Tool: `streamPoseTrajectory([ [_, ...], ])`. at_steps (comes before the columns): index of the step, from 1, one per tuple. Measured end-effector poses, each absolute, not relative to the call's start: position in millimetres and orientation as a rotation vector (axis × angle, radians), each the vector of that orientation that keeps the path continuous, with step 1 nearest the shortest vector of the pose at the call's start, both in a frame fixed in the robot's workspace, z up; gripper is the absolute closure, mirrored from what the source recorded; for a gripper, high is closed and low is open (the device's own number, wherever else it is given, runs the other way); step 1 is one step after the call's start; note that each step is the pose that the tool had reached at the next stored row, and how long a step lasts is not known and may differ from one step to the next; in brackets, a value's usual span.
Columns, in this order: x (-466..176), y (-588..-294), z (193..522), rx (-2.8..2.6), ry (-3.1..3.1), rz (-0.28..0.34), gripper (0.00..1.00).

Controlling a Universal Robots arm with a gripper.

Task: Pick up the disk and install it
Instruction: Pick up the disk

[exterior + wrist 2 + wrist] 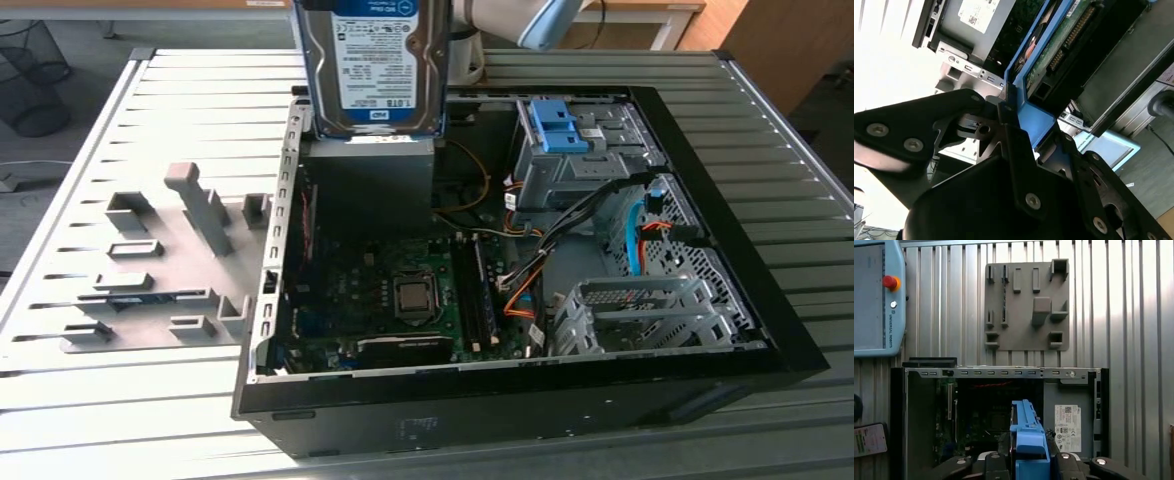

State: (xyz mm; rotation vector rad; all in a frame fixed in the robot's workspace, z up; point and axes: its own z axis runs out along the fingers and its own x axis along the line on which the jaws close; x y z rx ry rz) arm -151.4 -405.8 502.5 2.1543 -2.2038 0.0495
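the ribbed metal worktop (120,410) carries an open black computer case (787,340), with its board bay lying open between thin sheet-metal walls. a flat grey fixture plate (147,290) with blocky pegs lies just beside the case, at the exterior view's left. the silver disk (374,70) hangs upright above the case's far edge, label showing. the claw (1026,122) is clamped on its blue plastic rail.

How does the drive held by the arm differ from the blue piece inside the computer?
The disk is a silver drive with a label; the blue bracket is bare plastic. The disk hangs upright above the case, gripped by the tool; the bracket sits inside it. Both show blue plastic.
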Motion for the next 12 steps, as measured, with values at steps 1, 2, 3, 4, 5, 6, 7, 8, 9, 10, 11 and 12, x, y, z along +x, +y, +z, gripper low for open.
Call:
streamPoseTrajectory([
  [1,-147,-406,502,2.155,-2.204,0.048,0.64],
  [2,-144,-406,503,2.157,-2.206,0.045,0.64],
  [3,-140,-406,503,2.16,-2.209,0.038,0.64],
  [4,-137,-406,503,2.164,-2.213,0.028,0.64],
  [5,-134,-406,502,2.169,-2.218,0.019,0.64],
  [6,-132,-406,502,2.173,-2.222,0.01,0.64],
  [7,-130,-406,503,2.177,-2.226,0.0,0.64],
  [8,-128,-406,502,2.179,-2.227,-0.003,0.64],
  [9,-126,-406,502,2.179,-2.227,-0.003,0.64],
  [10,-125,-406,502,2.179,-2.227,-0.003,0.64],
  [11,-124,-407,502,2.179,-2.227,-0.003,0.64],
  [12,-122,-407,502,2.179,-2.227,-0.003,0.64],
])
